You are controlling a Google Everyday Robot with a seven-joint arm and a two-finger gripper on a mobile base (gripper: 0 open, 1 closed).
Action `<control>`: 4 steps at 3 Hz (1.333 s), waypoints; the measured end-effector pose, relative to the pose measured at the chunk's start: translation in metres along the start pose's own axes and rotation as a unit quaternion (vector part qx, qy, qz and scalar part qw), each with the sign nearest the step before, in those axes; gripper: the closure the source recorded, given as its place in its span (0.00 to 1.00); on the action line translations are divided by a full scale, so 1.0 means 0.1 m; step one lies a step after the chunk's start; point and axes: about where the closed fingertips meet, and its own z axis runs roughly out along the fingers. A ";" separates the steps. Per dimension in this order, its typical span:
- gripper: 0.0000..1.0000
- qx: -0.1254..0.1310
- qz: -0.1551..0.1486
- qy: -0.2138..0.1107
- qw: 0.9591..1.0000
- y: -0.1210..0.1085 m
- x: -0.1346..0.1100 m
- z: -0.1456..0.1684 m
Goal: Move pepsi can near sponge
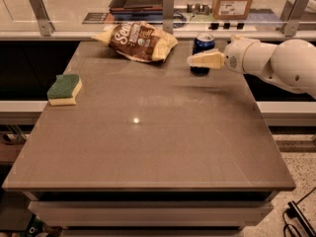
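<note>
Find the pepsi can (203, 42) upright at the far right of the worktop (148, 132), well apart from the sponge (64, 88). Hand (200, 59) right against it; cannot tell whether closed. Probably light, smooth, easily dented: take at mid-height, gently.

The pincer (196, 60) hangs over the far right part of the bench (148, 147). Left of it in the view lies a crumpled brown-and-yellow chip bag (138, 42). Beyond it, off the bench, stands a cardboard box (235, 0).
</note>
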 end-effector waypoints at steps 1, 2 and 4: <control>0.00 -0.009 -0.007 -0.006 1.000 -0.03 -0.04 0.11; 0.00 -0.019 -0.009 -0.009 1.000 -0.04 -0.07 0.21; 0.41 -0.023 -0.009 -0.009 1.000 0.00 -0.07 0.24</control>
